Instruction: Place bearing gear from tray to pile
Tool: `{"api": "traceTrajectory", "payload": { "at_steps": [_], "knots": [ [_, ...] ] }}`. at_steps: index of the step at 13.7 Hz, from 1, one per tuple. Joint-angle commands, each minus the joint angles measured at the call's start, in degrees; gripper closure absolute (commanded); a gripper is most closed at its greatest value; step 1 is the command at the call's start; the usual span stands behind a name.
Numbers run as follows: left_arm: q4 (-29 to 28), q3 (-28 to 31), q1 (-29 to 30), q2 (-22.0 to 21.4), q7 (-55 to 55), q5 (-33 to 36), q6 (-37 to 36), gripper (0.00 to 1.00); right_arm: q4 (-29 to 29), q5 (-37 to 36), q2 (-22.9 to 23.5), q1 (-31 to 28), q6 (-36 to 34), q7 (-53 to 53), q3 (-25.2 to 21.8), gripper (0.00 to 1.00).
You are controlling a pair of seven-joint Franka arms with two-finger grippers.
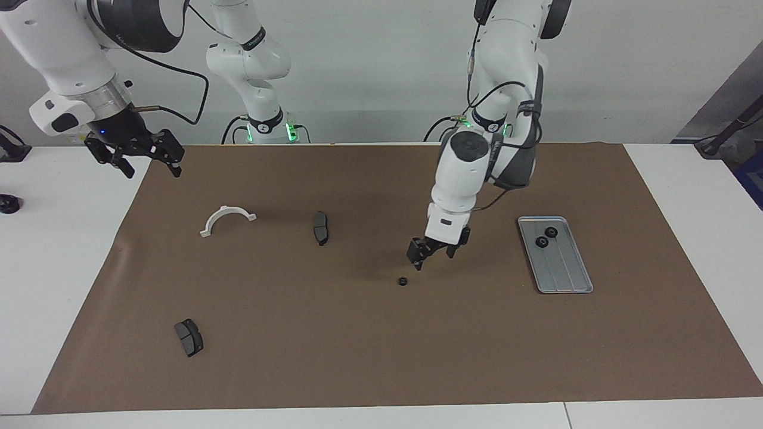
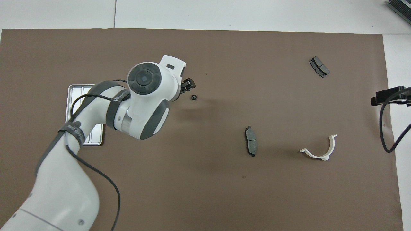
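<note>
The silver-grey tray lies toward the left arm's end of the mat and holds two black bearing gears; the left arm covers most of it in the overhead view. A third gear lies alone on the mat. My left gripper hangs open and empty well above the mat beside that gear, on its tray side. The pile parts lie spread out: a brake pad, a white half-ring bracket and another brake pad.
My right gripper waits raised and open over the mat's edge at the right arm's end. A small black object sits on the white table there.
</note>
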Motion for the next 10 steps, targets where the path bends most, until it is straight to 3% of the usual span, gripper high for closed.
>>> {"api": "traceTrajectory", "payload": {
  "at_steps": [1,3,5,8,10],
  "knots": [
    [-4.53,-0.54,8.40,-7.19,4.16,0.65,-7.69,0.00,-2.38,1.43,-1.55,0.19,3.00,2.10,1.04,0.00],
    [-5.14,-0.45,13.15,-7.90,6.79,0.65,-9.57,0.00,-3.17,0.99,-1.12,0.20,5.37,3.23,2.81,0.00],
    [-11.00,-0.45,16.85,-10.26,9.60,0.65,-8.35,0.00,-3.17,-0.41,0.98,3.08,6.96,3.42,2.99,0.00],
    [-26.18,-0.36,20.38,-15.27,12.69,0.56,5.66,0.00,1.29,-2.79,7.91,7.31,9.34,4.73,2.99,0.00],
    [-32.54,-0.45,23.01,-16.69,12.95,0.56,12.03,0.00,8.40,-3.23,15.46,11.33,8.64,6.22,2.99,0.00]
  ]
}}
